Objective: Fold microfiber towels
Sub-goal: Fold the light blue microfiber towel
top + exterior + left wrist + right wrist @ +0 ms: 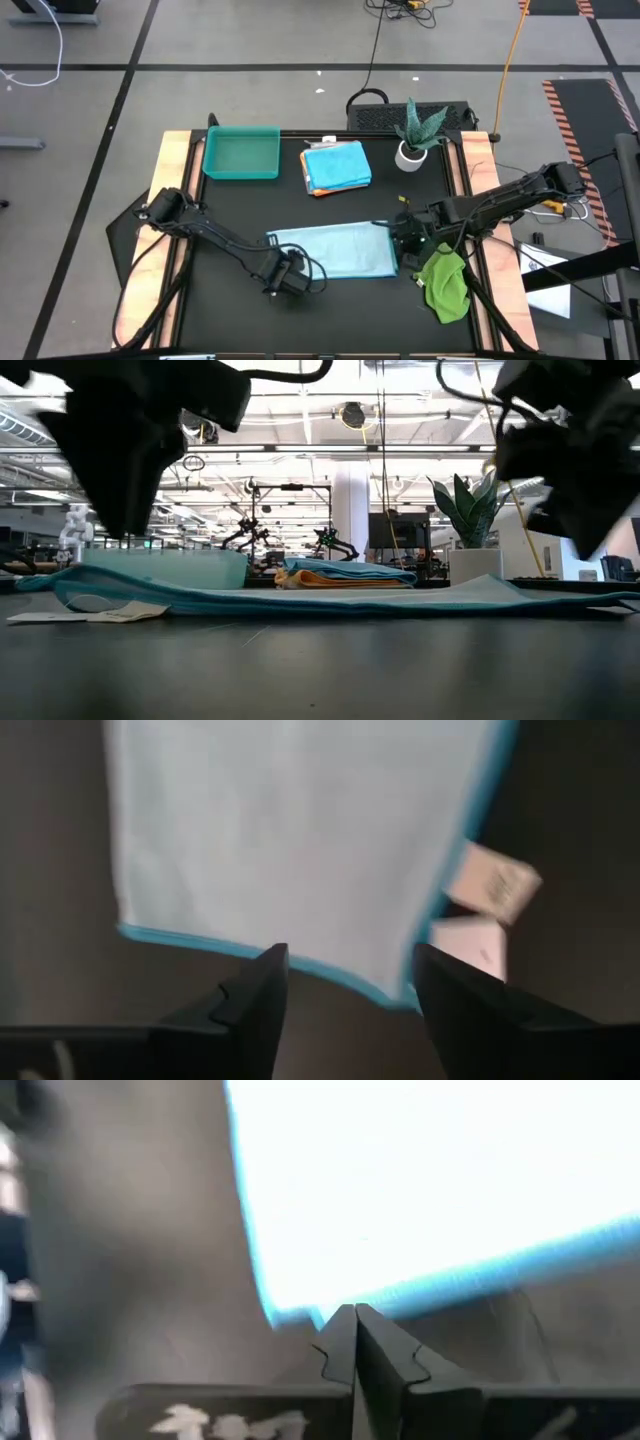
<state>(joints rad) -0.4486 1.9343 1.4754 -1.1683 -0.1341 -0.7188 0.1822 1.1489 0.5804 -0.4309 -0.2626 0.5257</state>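
A pale blue microfiber towel (pixel 335 250) lies flat on the dark table, folded into a long strip, with white tags (pixel 485 910) at its near left corner. My left gripper (pixel 283 280) hangs open just above that corner, pointing down; the towel's blue-bound edge (pixel 330 970) shows between its fingers. My right gripper (pixel 400 240) is shut and hovers at the towel's right end, over a corner (pixel 295 1312). In the low view the towel (pixel 330 598) rests flat below both grippers. A green towel (pixel 445 285) lies crumpled at the near right.
A bright blue towel folded on top of an orange one (pixel 337 165) sits at the far centre. A teal tray (pixel 241 152) stands at the far left. A potted plant (pixel 420 135) stands at the far right. Wooden rails (pixel 165 190) border the table's sides.
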